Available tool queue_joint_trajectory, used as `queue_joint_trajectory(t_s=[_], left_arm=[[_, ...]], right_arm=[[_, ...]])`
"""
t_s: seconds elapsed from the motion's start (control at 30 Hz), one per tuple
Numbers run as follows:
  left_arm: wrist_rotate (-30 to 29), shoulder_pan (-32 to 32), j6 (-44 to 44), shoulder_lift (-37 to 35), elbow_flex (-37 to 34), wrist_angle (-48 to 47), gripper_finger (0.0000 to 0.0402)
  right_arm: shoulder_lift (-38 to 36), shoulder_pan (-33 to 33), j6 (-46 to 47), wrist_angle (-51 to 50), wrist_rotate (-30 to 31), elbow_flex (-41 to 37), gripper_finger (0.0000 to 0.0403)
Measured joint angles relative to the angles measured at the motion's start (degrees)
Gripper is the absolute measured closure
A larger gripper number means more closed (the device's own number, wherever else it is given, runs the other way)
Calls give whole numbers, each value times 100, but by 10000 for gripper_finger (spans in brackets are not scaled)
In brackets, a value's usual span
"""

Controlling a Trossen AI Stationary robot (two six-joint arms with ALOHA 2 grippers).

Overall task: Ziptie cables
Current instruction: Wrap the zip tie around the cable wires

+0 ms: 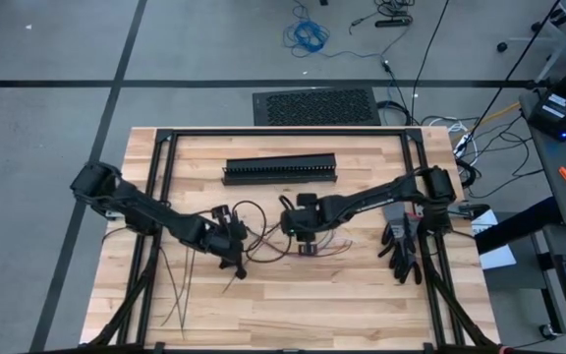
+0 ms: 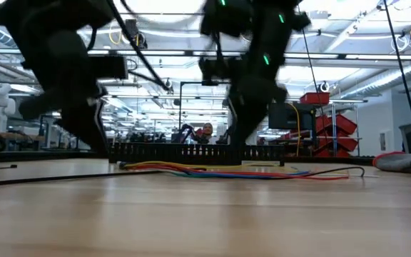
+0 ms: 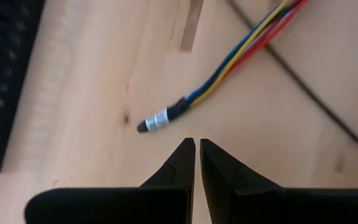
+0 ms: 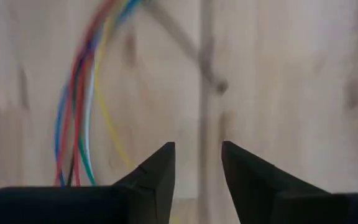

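Observation:
The cables (image 1: 263,239), a loose bundle of red, blue, yellow and white wires (image 2: 227,171), lie on the wooden table between my two grippers. Their end with a white label and black tip (image 3: 157,120) lies just beyond my left gripper (image 3: 196,146), which is shut with nothing between its fingers. My right gripper (image 4: 197,149) hovers open over the table, the wires (image 4: 79,106) curving past beside it. A thin dark ziptie (image 3: 303,87) crosses the wires. More zipties (image 1: 180,285) lie at the table's near left.
A long black slotted duct (image 1: 280,169) lies toward the table's far edge. Black gloves (image 1: 401,246) lie at the right, under the right arm. Bare wood shows along the table's near edge (image 1: 303,315). A black frame (image 1: 160,157) borders the tabletop.

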Motion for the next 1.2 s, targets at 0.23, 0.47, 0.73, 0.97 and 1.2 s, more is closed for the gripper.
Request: queue_joint_trajectory(t_s=[0.23,0.47,0.73,0.97,1.2], left_arm=[[-38,108,112,186,-4,-12,375],[602,139,-11,186,-4,27,375],[1052,-146,-1491,540,10,258,375],[1282,-232,-1599,900,20,1222,375],[1647,-237,-1479,1068,4,2337,375]], right_arm=[[-520,-272,631,2688,-145,-1958,284],[-1382,-443,1381,4810,-128,-3676,284],[-1781,-155,2591,5058,376,-4331,284],[-1791,78,2471,5400,1094,-4322,284],[-1788,78,2476,5318,1092,-4322,284]])
